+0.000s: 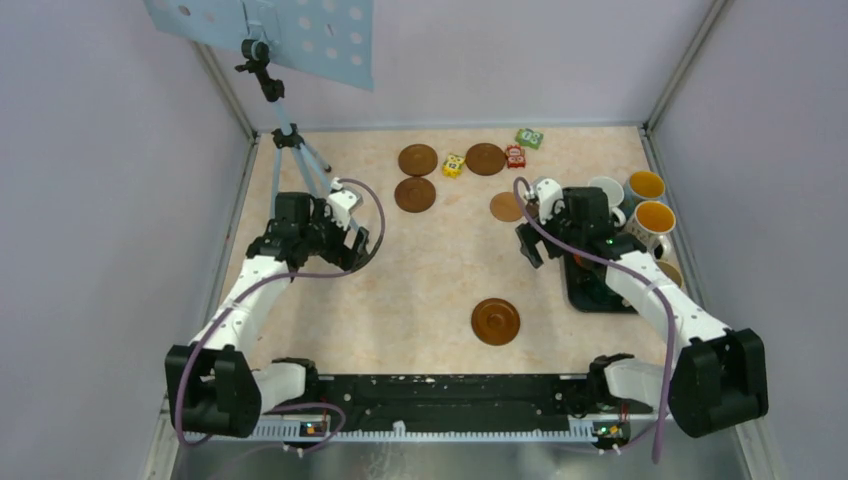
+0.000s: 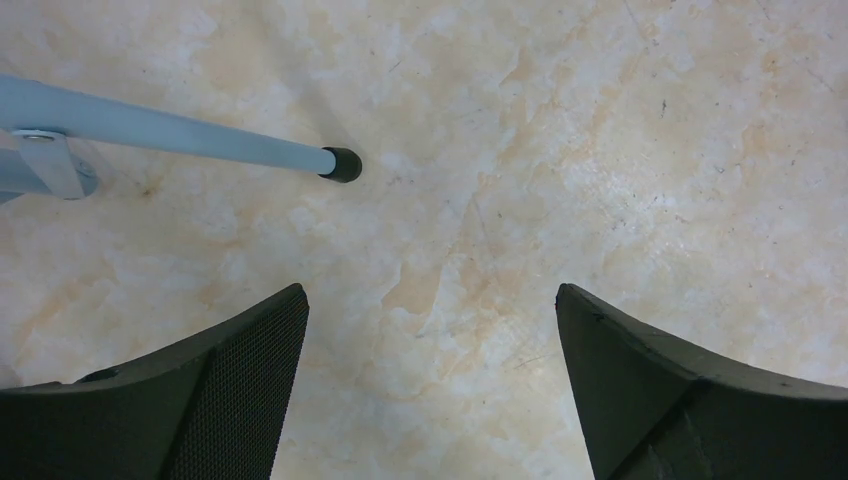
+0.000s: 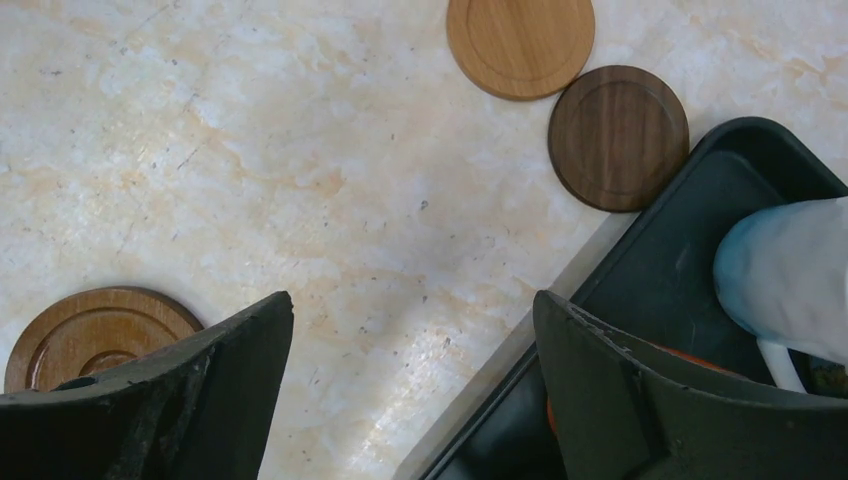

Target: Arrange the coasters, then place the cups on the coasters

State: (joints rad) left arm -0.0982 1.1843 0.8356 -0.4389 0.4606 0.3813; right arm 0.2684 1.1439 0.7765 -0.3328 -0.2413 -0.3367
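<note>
Both tools are spread wide apart rn, nothing in either. The left gripper (image 2: 430,300) hangs over bare marbled beige tabletop (image 2: 620,120) near a pale blue tripod leg (image 2: 180,135). The right gripper (image 3: 410,300) hovers between a ringed mid-brown wooden coaster (image 3: 95,335) and the black rectangular tray (image 3: 660,270).

Handling, imo: the flat round wooden coasters (image 1: 415,194) look light, stiff and not fragile. They're thin and lie flush on the table tho, so there's nothing to get under. Prob best to pinch across the rim w/ fingers straight down, or just slide them into place. The handled ceramic mugs (image 1: 655,217) should be heavier, glazed so slippery, and breakable. I'd grab the wall at the lip, one finger inside and one outside, not the handle.

Views:
- **Top cam:** gives the whole spread. Three dark coasters sit at the far side among small coloured square packets (image 1: 453,165), w/ a light tan coaster (image 1: 507,206) by the right arm. The ringed one is front centre, and the mugs are bunched at the right edge.
- **Right wrist cam:** shows what the arm hides from above, a dark walnut-brown coaster (image 3: 618,137) right against the tray corner, just beside the tan one. It also shows a light blue mug (image 3: 790,270) that looks to sit in the tray.
- **Left wrist cam:** no task things at all.
</note>
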